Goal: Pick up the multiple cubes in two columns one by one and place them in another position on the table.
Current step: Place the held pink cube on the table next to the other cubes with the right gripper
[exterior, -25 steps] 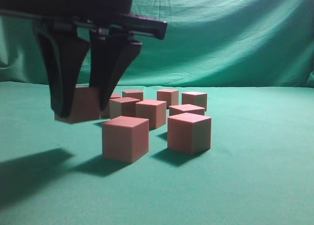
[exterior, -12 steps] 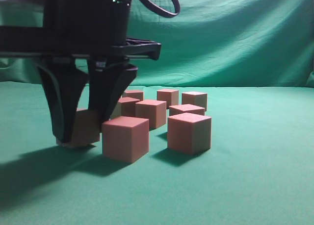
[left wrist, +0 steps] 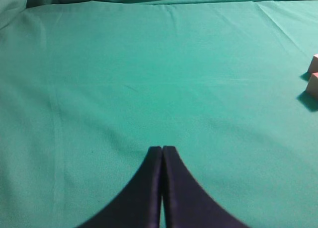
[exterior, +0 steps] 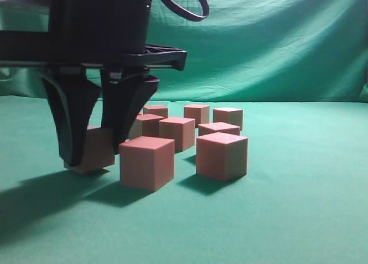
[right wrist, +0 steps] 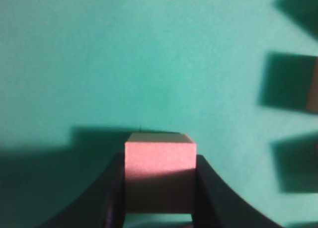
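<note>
In the exterior view my right gripper is shut on one reddish-pink cube, held at or just above the green table, left of the group. In the right wrist view the cube sits squarely between the jaws. Several other cubes stand in two rows: the nearest two, and more behind them. My left gripper is shut and empty over bare cloth, with two cubes at the right edge of its view.
A draped green cloth backdrop hangs behind the table. The arm's dark shadow lies on the cloth at the front left. Bare cloth stretches to the right and in front of the cubes.
My right gripper has come down with the cube, from hanging above the cloth to table level left of the nearest cube. The other cubes have not moved.
</note>
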